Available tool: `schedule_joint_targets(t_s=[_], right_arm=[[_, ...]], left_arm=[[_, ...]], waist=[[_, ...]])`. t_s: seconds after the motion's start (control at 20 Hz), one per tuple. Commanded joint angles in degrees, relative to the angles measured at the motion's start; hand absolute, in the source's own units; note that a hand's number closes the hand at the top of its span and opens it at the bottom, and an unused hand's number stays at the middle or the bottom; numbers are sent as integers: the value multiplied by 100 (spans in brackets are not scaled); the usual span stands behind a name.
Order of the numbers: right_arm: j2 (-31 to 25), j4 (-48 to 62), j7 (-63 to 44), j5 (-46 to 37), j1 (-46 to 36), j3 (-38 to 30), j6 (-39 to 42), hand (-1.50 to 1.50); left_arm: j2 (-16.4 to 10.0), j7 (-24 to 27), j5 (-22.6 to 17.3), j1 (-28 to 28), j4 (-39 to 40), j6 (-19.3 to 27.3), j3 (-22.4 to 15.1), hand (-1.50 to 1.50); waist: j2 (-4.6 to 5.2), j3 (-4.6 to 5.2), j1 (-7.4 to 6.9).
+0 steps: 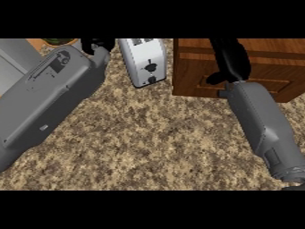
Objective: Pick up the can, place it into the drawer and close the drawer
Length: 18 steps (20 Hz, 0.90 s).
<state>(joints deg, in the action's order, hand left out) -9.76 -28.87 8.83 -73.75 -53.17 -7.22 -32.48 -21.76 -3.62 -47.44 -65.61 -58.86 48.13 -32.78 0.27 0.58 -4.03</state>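
Note:
No can shows in the head view. A wooden drawer unit (273, 67) stands at the top right with its panelled front facing me. My right hand (230, 58) lies stretched out flat over that front, fingers straight and running off the top of the view, thumb (214, 79) sticking out to the left. It holds nothing that I can see. My left forearm crosses the left side of the view. Only a small black part of my left hand (96, 44) shows at the top edge.
A white toaster (145, 60) lies between the two arms at the top centre. A green object (59, 41) peeks in at the top left beside a grey surface (3, 62). Speckled brown countertop (154, 143) fills the middle and bottom.

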Motion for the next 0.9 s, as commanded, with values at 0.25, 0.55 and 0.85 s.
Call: schedule_joint_targets(t_s=[0.25,0.55,0.85], right_arm=[[-172,1145,-76,-4,-830,-363,-688,-150],[-241,1474,-556,-188,-1446,-356,-571,-150],[-586,1624,-198,-44,-1756,-508,-288,-150]], left_arm=[[-239,-148,161,203,-313,-141,72,-150],[-399,-384,175,151,-565,-100,169,-150],[-299,-505,269,164,-743,28,62,-150]], waist=[[135,-70,-95],[160,-67,-181],[197,-75,-177]])
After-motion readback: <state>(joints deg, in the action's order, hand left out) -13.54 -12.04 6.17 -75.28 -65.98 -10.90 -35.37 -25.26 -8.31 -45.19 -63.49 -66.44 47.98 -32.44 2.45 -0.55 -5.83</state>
